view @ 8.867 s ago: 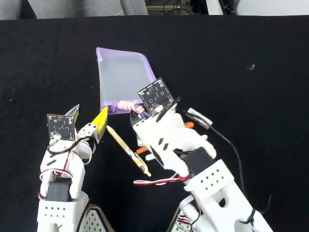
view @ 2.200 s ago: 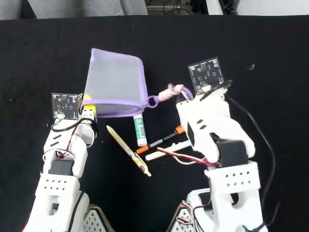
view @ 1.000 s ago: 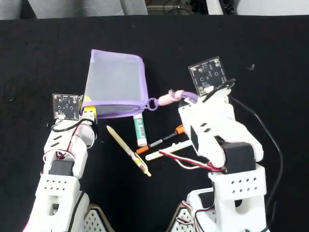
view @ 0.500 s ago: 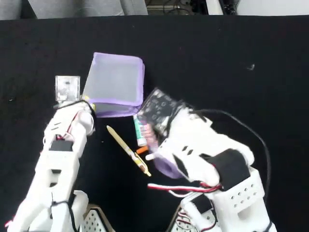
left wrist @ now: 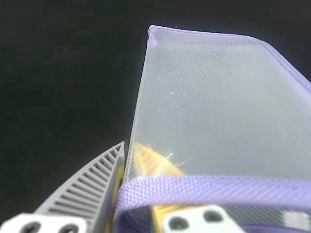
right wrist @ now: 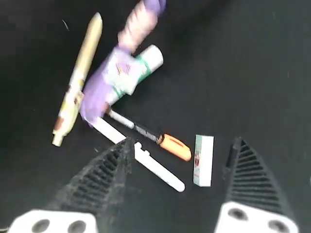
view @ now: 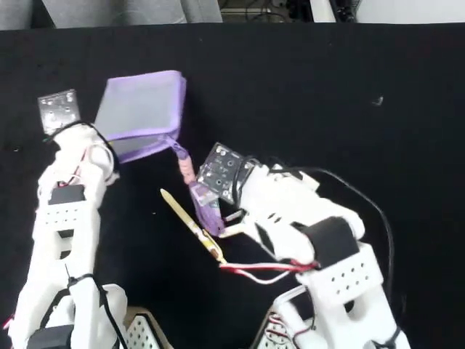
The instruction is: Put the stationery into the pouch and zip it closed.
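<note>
**Tangle risk at the pickup**

The left gripper (left wrist: 129, 150) is clamped on the pouch (left wrist: 214, 97) edge, yellow pad inside and grey jaw outside, holding it over at the left of the table (view: 363, 87). The right gripper (right wrist: 180, 145) hangs spread wide with nothing in it, over the loose stationery: tan pen (right wrist: 80, 77), glue stick (right wrist: 138, 68), marker (right wrist: 174, 146), white pen (right wrist: 160, 170), eraser (right wrist: 203, 160).

Now watch the pouch's purple strap (right wrist: 97, 97): it's draped right across the glue stick, touching the tan pen. Bite down there and the jaws could trap the strap too, tugging the pouch out of the left grip. The marker and white pen lie just beside each other, so a wide bite may catch both and drop one.
</note>
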`<state>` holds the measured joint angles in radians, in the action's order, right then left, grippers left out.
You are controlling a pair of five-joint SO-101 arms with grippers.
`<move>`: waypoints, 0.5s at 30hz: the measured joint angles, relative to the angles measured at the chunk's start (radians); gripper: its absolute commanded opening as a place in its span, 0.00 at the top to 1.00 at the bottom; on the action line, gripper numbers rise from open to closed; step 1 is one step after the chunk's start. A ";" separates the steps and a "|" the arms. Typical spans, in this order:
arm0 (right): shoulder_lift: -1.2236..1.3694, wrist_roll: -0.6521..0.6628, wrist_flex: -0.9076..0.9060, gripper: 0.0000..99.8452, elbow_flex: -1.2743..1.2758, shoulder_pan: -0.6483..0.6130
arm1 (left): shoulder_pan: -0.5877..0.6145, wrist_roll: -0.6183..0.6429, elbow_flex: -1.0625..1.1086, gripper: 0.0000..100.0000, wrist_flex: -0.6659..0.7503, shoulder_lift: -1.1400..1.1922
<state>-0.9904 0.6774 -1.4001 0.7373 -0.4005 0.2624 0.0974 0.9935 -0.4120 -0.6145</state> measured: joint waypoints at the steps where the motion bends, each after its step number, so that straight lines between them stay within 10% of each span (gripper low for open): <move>1: 0.000 0.043 0.021 0.70 0.038 0.025 | 0.011 0.000 -0.003 0.97 -0.003 0.000; 15: 0.002 0.364 0.462 0.70 0.500 0.092 | 0.103 0.034 -0.032 0.97 -0.005 0.002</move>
<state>-0.9889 1.0411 -0.9383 1.2375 -0.3084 0.3652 0.1312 0.9613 -0.4166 -0.6130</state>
